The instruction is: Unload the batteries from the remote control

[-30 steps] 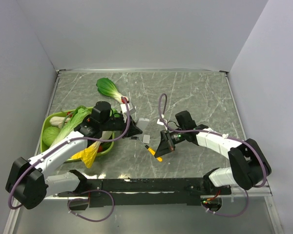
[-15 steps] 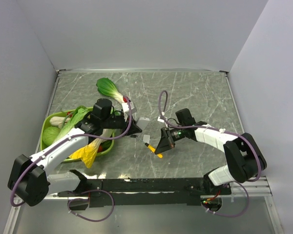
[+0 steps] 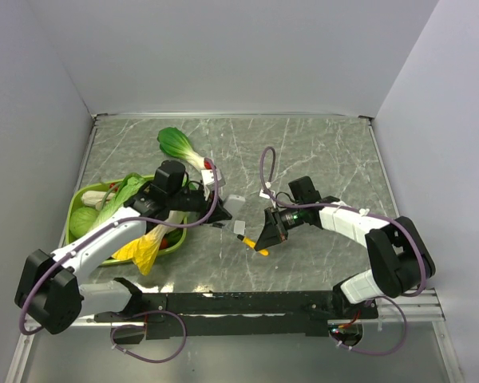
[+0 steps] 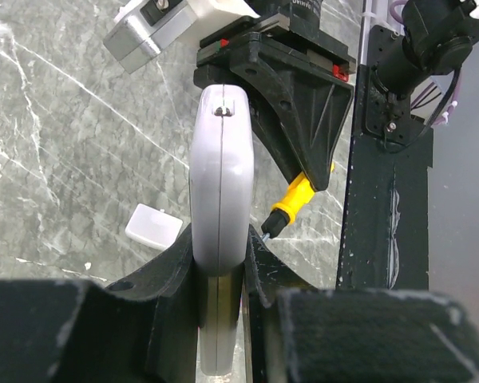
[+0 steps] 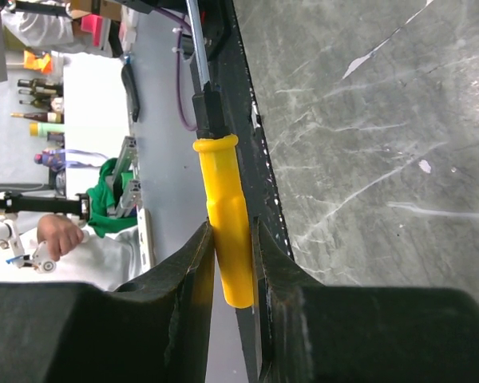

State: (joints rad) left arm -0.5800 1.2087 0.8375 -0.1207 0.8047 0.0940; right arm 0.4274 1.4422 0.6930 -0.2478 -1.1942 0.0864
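My left gripper point(image 3: 220, 210) is shut on the white remote control point(image 3: 233, 201). In the left wrist view the remote point(image 4: 219, 183) stands edge-on between the fingers point(image 4: 164, 271), above the table. My right gripper point(image 3: 265, 238) is shut on the yellow-orange tool point(image 3: 253, 245), whose black tip points at the remote. The tool point(image 5: 226, 215) sits between the right fingers, and it also shows in the left wrist view point(image 4: 299, 199). A small grey cover piece point(image 3: 239, 227) lies on the table between the grippers, also seen from the left wrist point(image 4: 153, 226). One small dark stick point(image 3: 216, 226), seemingly a battery, lies under the left gripper. The other battery is not visible.
A green tray point(image 3: 74, 214) full of leafy vegetables and a yellow item point(image 3: 146, 249) sits at the left. A bok choy point(image 3: 176, 144) lies on the marble behind it. The black base rail point(image 3: 239, 303) runs along the near edge.
The left gripper has stayed almost still with the remote. The right gripper has moved a little to the back, bringing the tool tip closer to the remote.
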